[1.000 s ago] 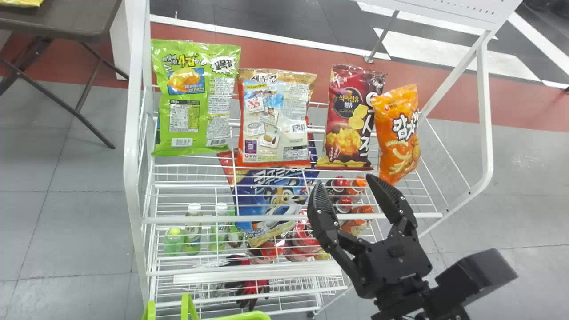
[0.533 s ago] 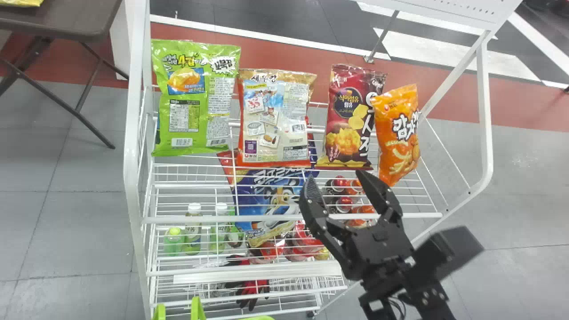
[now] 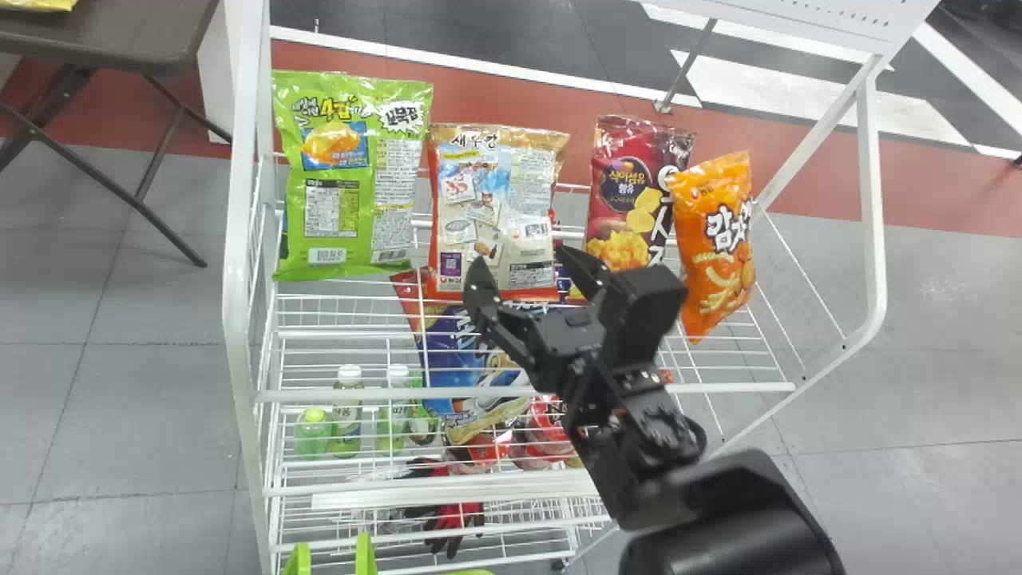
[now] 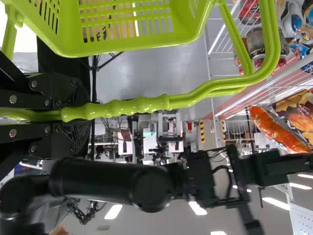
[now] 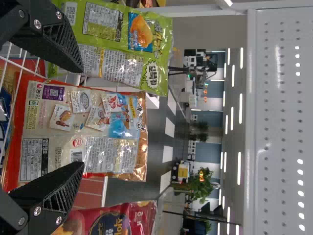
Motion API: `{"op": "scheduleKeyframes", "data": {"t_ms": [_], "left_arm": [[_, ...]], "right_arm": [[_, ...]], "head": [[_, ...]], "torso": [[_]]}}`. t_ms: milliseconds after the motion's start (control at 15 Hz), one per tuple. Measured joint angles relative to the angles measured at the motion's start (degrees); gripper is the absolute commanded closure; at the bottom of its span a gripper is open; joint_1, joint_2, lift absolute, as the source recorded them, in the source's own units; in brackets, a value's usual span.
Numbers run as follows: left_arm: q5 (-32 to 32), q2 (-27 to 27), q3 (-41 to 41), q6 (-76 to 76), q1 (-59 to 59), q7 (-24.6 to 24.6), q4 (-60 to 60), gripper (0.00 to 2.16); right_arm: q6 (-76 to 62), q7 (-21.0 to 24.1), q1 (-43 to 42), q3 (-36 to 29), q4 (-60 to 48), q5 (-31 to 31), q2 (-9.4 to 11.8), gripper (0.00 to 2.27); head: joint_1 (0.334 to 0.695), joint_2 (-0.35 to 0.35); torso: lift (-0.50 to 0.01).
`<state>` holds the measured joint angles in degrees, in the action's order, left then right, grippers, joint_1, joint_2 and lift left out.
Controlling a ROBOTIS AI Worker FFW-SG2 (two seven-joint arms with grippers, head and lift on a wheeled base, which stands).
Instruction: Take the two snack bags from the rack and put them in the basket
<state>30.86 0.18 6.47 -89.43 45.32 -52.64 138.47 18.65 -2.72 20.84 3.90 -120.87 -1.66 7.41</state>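
Observation:
My right gripper (image 3: 523, 267) stands open over the lower part of the beige-and-orange snack bag (image 3: 495, 208) on the rack. In the right wrist view, the open right gripper (image 5: 80, 117) has its fingers spread on either side of that beige bag (image 5: 93, 115), nothing held. The green snack bag (image 3: 351, 176) stands at the rack's left, the dark red bag (image 3: 627, 200) and the orange bag (image 3: 715, 247) to the right. In the left wrist view my left gripper (image 4: 73, 115) is shut on the handle of the green basket (image 4: 132, 44); the basket's edge (image 3: 363, 559) shows low in the head view.
The white wire rack (image 3: 527, 393) has posts on both sides and a perforated panel (image 3: 806, 16) at the top. Lower shelves hold a blue bag (image 3: 463, 359), bottles (image 3: 347, 415) and red-and-black gloves (image 3: 455, 515). A brown table (image 3: 120, 32) is at the far left.
The right gripper has moved left and toward the rack, from below the dark red and orange bags to the beige bag, staying open. The basket's visible edge has shifted slightly right and lower.

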Motion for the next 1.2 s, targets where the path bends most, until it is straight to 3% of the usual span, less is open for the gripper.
{"op": "scheduleKeyframes", "data": {"t_ms": [600,867,933,1000,1067,1200], "left_arm": [[-0.78,0.0,0.21,0.0,-0.07,-1.7,-0.76,1.63],[-0.82,0.0,0.28,0.0,-0.05,-1.83,-1.13,1.63],[-0.89,0.0,0.3,0.0,-0.02,-1.85,-1.25,1.63],[-0.95,0.0,0.32,0.0,0.02,-1.86,-1.35,1.63],[-0.98,0.0,0.35,0.0,0.07,-1.86,-1.41,1.63],[-1.05,0.0,0.38,0.0,0.11,-1.59,-1.43,1.63]], "right_arm": [[4.17,0.4,-14.81,0.58,15.27,3.0,-3.73,0.15],[4.92,0.89,-19.85,0.77,21.82,4.73,-4.46,0.21],[4.91,1.03,-20.89,0.81,23.14,5.12,-4.54,0.78],[5.42,1.02,-22.07,0.78,24.46,5.31,-4.58,1.56],[6.83,0.94,-23.09,0.67,25.33,5.35,-4.59,2.13],[10.11,-0.3,-24.0,0.42,25.82,5.24,-4.56,2.25]], "head": [[0.695,-0.327],[0.695,-0.318],[0.695,-0.317],[0.695,-0.316],[0.695,-0.316],[0.695,-0.317]], "torso": [[-0.01],[-0.01],[-0.01],[-0.01],[-0.01],[-0.01]]}}
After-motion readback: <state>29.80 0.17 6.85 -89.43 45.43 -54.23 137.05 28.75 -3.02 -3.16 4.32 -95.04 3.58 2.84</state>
